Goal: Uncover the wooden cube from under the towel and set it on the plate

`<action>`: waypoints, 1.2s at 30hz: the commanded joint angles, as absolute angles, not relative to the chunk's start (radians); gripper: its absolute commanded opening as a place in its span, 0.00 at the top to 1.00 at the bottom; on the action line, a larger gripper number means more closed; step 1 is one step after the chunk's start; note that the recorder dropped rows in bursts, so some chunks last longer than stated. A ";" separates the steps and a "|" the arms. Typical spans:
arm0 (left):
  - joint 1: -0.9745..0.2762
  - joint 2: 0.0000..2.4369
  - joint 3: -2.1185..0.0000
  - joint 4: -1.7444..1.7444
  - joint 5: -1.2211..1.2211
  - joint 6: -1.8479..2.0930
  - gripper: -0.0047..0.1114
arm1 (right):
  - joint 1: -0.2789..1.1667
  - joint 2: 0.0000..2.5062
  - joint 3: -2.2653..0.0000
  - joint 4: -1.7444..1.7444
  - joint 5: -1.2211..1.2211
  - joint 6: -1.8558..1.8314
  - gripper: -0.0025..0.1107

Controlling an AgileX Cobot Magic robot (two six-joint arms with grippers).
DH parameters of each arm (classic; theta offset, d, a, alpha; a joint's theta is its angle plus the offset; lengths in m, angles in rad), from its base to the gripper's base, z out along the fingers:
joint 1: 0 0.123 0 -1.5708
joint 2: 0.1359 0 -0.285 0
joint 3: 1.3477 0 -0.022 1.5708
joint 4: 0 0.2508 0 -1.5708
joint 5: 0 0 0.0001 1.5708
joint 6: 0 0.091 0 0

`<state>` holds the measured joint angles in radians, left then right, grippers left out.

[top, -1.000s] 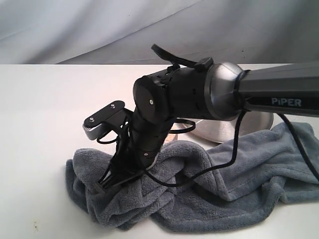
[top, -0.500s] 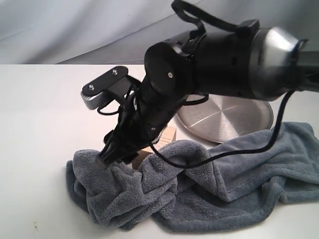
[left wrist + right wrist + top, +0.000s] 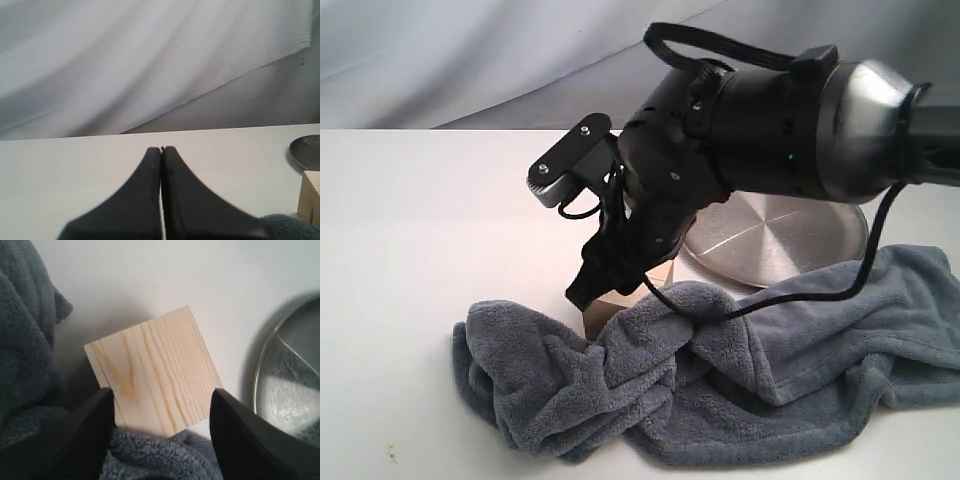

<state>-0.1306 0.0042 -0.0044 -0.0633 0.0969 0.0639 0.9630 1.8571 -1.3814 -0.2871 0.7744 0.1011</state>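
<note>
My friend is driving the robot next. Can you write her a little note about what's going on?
Left pincer: shut, holding nothing, away from the wooden cube.
Right pincer: open over the wooden cube, one finger each side, not gripping yet.
Wooden cube: on the table between towel and plate, towel bunched against one edge.
Done: wooden cube uncovered.
To do: grip it, set it on the plate.

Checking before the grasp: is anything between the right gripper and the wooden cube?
Nothing visible. The wooden cube lies with its top bare below the open right gripper; the towel only bunches against one edge.
</note>
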 commanded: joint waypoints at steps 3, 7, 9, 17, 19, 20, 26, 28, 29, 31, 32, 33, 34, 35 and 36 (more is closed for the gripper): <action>-0.128 0.000 0.000 -0.066 0.086 0.062 0.96 | 0.852 1.824 -1.387 0.000 0.917 -0.353 0.49; -0.128 0.000 0.000 -0.066 0.086 0.062 0.96 | 0.764 1.819 -1.387 0.163 0.935 -0.551 0.49; -0.128 0.000 0.000 -0.066 0.086 0.062 0.96 | 0.741 1.819 -1.387 0.215 0.937 -0.609 0.49; -0.128 0.000 0.000 -0.066 0.086 0.062 0.96 | 0.738 1.818 -1.387 0.266 0.715 -0.654 0.49; -0.128 0.000 0.000 -0.066 0.086 0.062 0.96 | 0.738 1.818 -1.387 0.266 0.679 -0.654 0.49; -0.128 0.000 0.000 -0.066 0.086 0.062 0.96 | 0.743 1.818 -1.387 0.268 0.668 -0.654 0.49; -0.128 0.000 0.000 -0.066 0.086 0.062 0.96 | 0.766 1.842 -1.387 0.301 0.663 -0.710 0.18; -0.128 0.000 0.000 -0.066 0.086 0.062 0.96 | 0.771 1.858 -1.387 0.301 0.660 -0.717 0.08; -0.128 0.000 0.000 -0.066 0.086 0.062 0.96 | 0.777 1.867 -1.387 0.301 0.658 -0.729 0.07; -0.128 0.000 0.000 -0.066 0.086 0.062 0.96 | 0.781 1.884 -1.387 0.297 0.660 -0.734 0.06; -0.128 0.000 0.000 -0.066 0.086 0.062 0.96 | 0.781 1.891 -1.387 0.297 0.662 -0.734 0.06; -0.128 0.000 0.000 -0.066 0.086 0.062 0.96 | 0.781 1.900 -1.387 0.301 0.664 -0.734 0.06; -0.128 0.000 0.000 -0.066 0.086 0.062 0.96 | 0.781 1.908 -1.387 0.291 0.666 -0.736 0.06; -0.128 0.000 0.000 -0.066 0.086 0.062 0.96 | 0.781 1.914 -1.387 0.281 0.671 -0.743 0.06; -0.128 0.000 0.000 -0.066 0.086 0.062 0.96 | 0.781 1.919 -1.387 0.274 0.678 -0.752 0.06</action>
<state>-0.1306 0.0042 -0.0044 -0.0633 0.0969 0.0639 0.7777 1.9053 -1.3814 0.2894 0.6708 -0.7312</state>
